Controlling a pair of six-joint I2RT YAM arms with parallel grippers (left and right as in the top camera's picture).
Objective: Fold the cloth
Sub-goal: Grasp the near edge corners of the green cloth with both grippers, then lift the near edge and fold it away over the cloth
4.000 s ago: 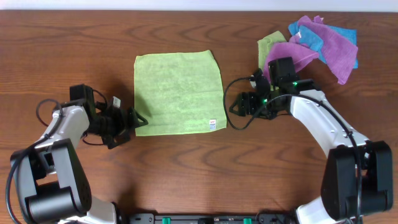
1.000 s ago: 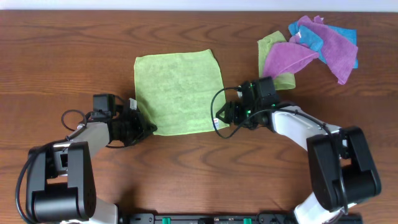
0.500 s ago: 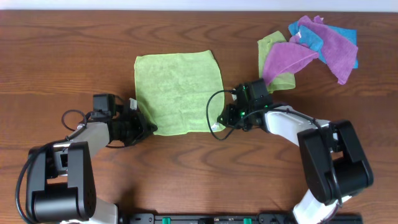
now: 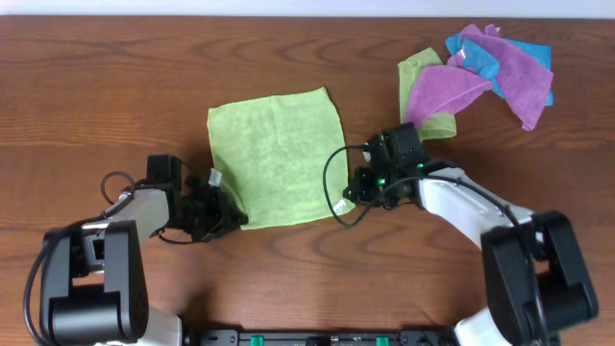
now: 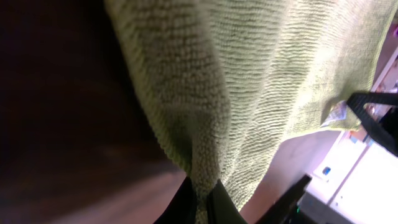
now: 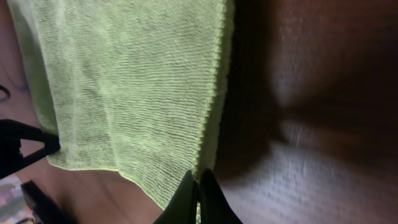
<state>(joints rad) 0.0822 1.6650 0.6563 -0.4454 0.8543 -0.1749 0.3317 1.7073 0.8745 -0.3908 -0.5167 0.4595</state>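
**Both hands pinch the near corners of the green cloth**

The green cloth (image 4: 277,154) lies spread on the brown wooden table (image 4: 115,86), a little left of the middle. Its far edge lies flat on the wood and its near edge faces the robot.

The left hand (image 4: 231,217) is at the near left corner of the cloth. In the left wrist view its fingers are pressed together on a bunched fold of that corner (image 5: 200,193). The fabric (image 5: 261,74) rises away from them in a thick ridge.

The right hand (image 4: 344,200) is at the near right corner. The right wrist view shows its two dark fingertips closed tight on the hem (image 6: 198,186). The cloth (image 6: 124,81) stretches away from them, and its side edge runs straight up from the grip.

A small white label (image 4: 342,209) hangs at the right corner, just beside the right hand, and also shows far off in the left wrist view (image 5: 336,113).

Both arms lie low over the table, reaching in from either side.

At the far right of the table, well apart from the spread cloth, sits a loose heap of cloths (image 4: 500,62) in purple, blue and pale green.
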